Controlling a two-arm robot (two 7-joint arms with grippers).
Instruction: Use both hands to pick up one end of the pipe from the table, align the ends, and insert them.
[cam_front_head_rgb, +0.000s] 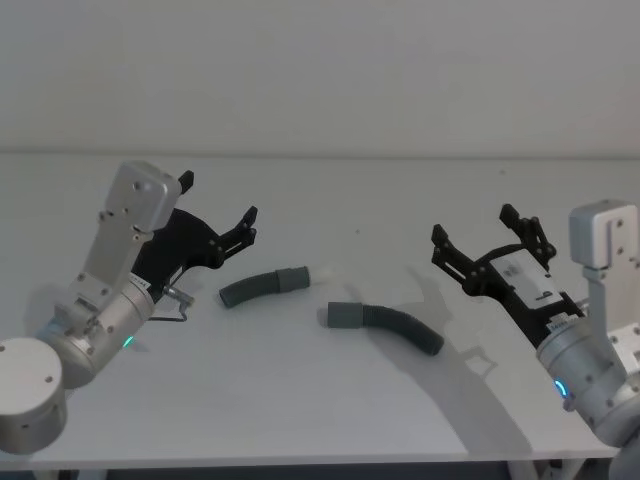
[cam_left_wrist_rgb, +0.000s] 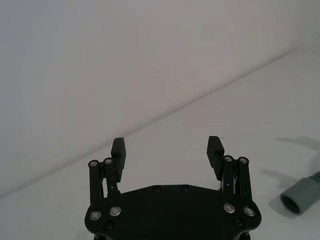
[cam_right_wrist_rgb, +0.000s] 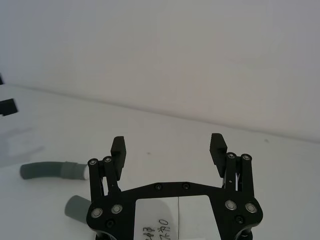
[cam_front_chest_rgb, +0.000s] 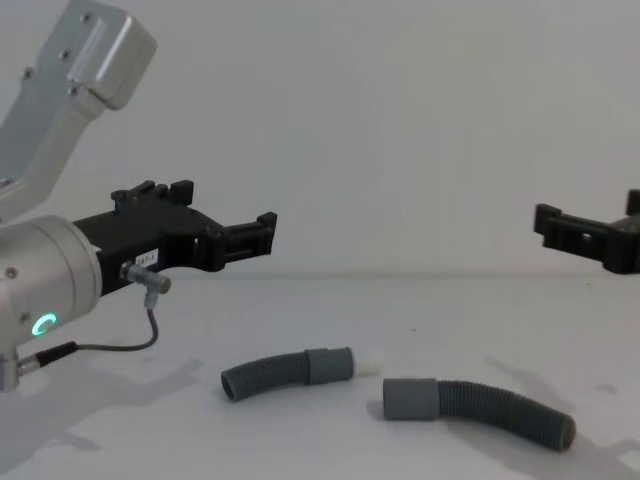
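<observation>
Hovering over the table (cam_front_head_rgb: 300, 410), left end effector (cam_front_head_rgb: 218, 198) and right end effector (cam_front_head_rgb: 474, 224) spread, empty

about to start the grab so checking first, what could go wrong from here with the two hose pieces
1. The shorter hose and the longer hose are curved and look flexible; gripped far back along the corrugation, either may sag and miss alignment.
2. Their grey cuffs lie close together, so the open left gripper and right gripper could bump each other or the other piece.
3. Round hoses may roll on the table.
</observation>
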